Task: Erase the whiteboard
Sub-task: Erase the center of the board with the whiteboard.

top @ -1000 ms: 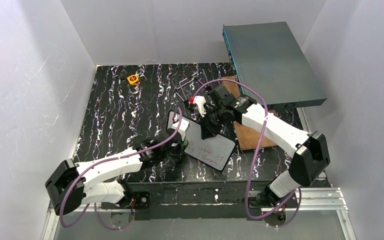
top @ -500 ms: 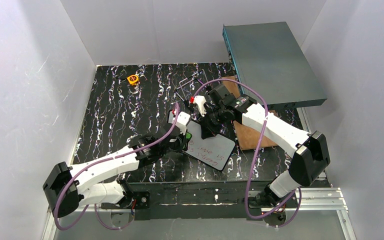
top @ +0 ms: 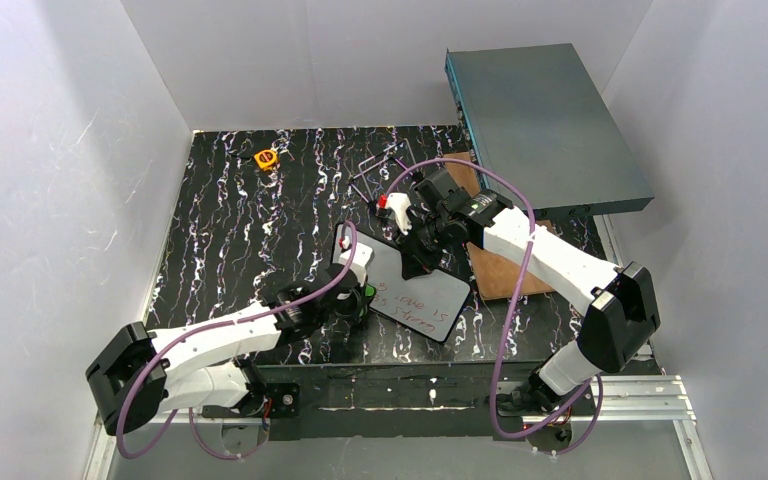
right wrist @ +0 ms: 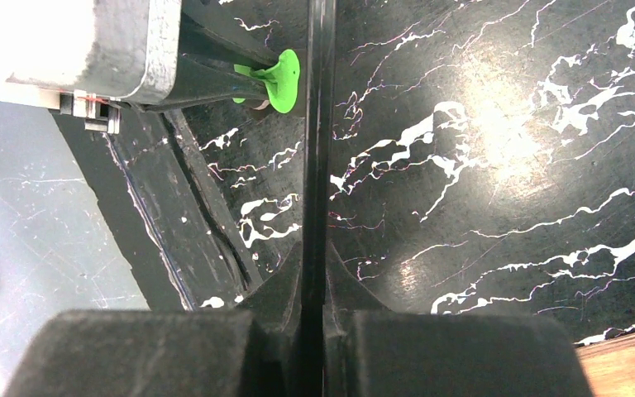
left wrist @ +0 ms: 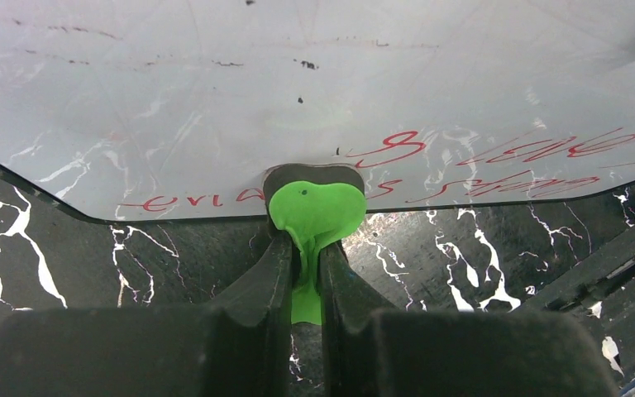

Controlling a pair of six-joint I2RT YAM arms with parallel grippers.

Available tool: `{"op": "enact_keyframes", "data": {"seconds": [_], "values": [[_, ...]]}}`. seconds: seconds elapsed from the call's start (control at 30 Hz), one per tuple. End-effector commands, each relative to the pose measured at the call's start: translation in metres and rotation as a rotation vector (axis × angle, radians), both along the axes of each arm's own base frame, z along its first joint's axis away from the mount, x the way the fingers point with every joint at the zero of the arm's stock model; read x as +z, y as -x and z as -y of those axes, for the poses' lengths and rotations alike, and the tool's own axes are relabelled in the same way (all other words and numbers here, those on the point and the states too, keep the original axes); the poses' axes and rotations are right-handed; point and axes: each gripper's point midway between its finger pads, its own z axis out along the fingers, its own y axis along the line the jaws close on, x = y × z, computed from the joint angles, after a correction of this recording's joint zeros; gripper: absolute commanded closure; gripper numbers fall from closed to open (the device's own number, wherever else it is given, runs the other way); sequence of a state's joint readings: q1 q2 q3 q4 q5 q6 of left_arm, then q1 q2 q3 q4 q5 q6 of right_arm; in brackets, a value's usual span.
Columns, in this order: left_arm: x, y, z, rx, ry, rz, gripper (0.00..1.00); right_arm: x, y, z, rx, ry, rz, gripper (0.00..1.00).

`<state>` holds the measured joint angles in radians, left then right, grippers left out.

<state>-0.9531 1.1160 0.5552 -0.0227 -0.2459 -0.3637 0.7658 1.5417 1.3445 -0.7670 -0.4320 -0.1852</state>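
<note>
Green pad (left wrist: 314, 211): pressed against the whiteboard (left wrist: 215, 83) at its lower edge, among red writing (left wrist: 397, 149).
Left jaws: clenched on the green pad.
Right jaws: clenched on the whiteboard's thin black frame.
Place of whiteboard: on the black marbled desk (top: 230, 220), near its front, between both arms.

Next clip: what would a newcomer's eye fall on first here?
A bright green eraser, pinched in the left gripper, rests on the whiteboard beside red handwriting. The right gripper clamps the board's edge mid-table. A big grey-teal box fills the far right corner.
</note>
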Motion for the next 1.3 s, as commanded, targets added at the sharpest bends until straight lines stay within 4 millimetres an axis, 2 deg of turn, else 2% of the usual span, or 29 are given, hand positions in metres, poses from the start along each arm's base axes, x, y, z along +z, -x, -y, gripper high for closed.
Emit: {"op": "enact_keyframes", "data": {"seconds": [0.0,0.33,0.43,0.53,0.8,0.97,1.1,1.27], "values": [[0.021,-0.007,0.014,-0.011,0.051,0.034,1.00,0.016,0.015,-0.016,0.098,-0.098,-0.003,0.99],[0.103,-0.030,0.034,-0.046,0.112,0.176,1.00,0.016,0.015,-0.016,0.098,-0.098,-0.001,0.99],[0.113,-0.032,0.036,-0.052,0.114,0.192,1.00,0.016,0.014,-0.016,0.098,-0.099,0.002,0.99],[0.101,-0.030,0.035,-0.053,0.094,0.169,1.00,0.016,0.015,-0.016,0.098,-0.099,0.004,0.99],[0.033,-0.009,0.021,-0.023,0.060,0.033,1.00,0.016,0.015,-0.016,0.098,-0.099,0.000,0.99],[-0.001,0.006,0.014,-0.014,0.046,-0.027,1.00,0.015,0.015,-0.016,0.098,-0.095,-0.005,0.99],[-0.005,0.007,0.017,-0.015,0.057,-0.029,1.00,0.015,0.015,-0.016,0.098,-0.095,-0.005,0.99],[0.020,-0.004,0.025,-0.030,0.070,0.036,1.00,0.015,0.015,-0.016,0.099,-0.096,-0.005,0.99]]}}
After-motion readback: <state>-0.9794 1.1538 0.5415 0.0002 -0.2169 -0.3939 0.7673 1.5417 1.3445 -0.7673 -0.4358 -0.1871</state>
